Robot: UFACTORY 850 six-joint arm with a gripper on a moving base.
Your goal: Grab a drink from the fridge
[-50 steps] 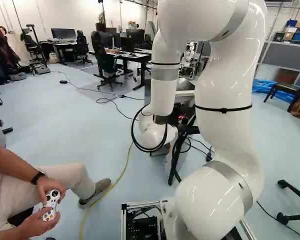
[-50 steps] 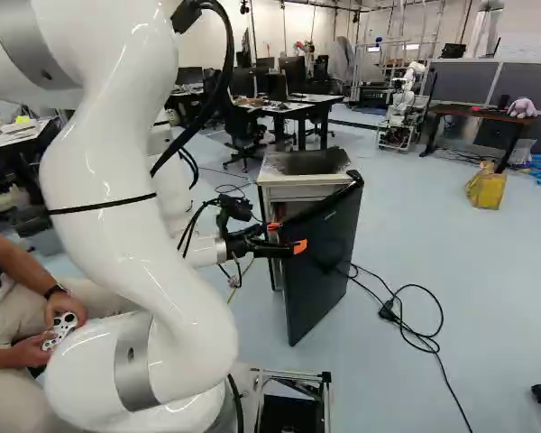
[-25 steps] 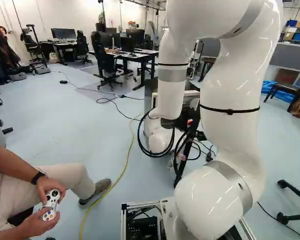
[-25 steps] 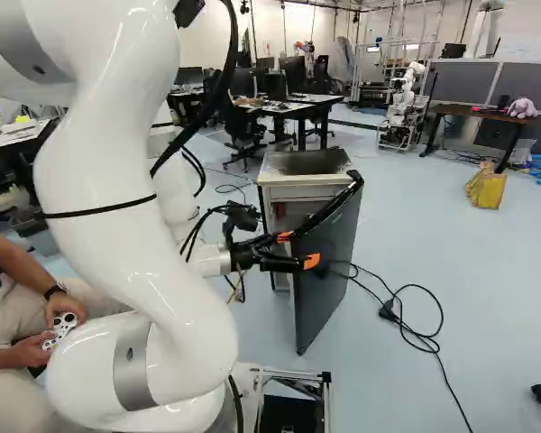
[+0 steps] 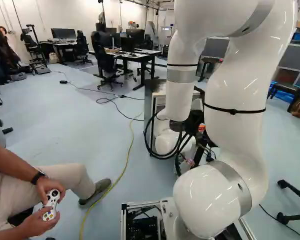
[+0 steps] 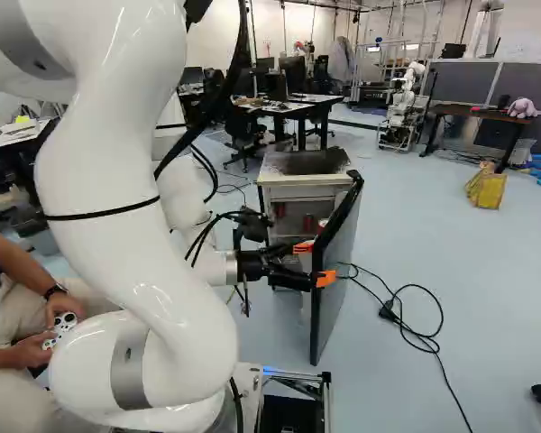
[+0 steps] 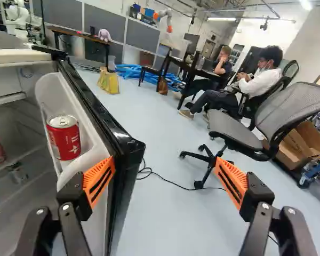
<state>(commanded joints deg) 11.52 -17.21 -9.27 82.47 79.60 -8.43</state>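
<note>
Gripper point(image 7: 165, 180) is spread, empty; swing the fridge door point(image 6: 329, 311), right of centre in the right base view, slowly outward.

We're looking across a pale blue floor point(image 5: 50, 125) to black office chairs point(image 5: 106, 62), desks point(image 5: 137, 56) and white walls point(image 5: 80, 20).

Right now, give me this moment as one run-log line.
Black two-fingered gripper: open, empty | black fridge door: open, one finger near its inner edge | red metal can: upright inside door, ungripped
</note>
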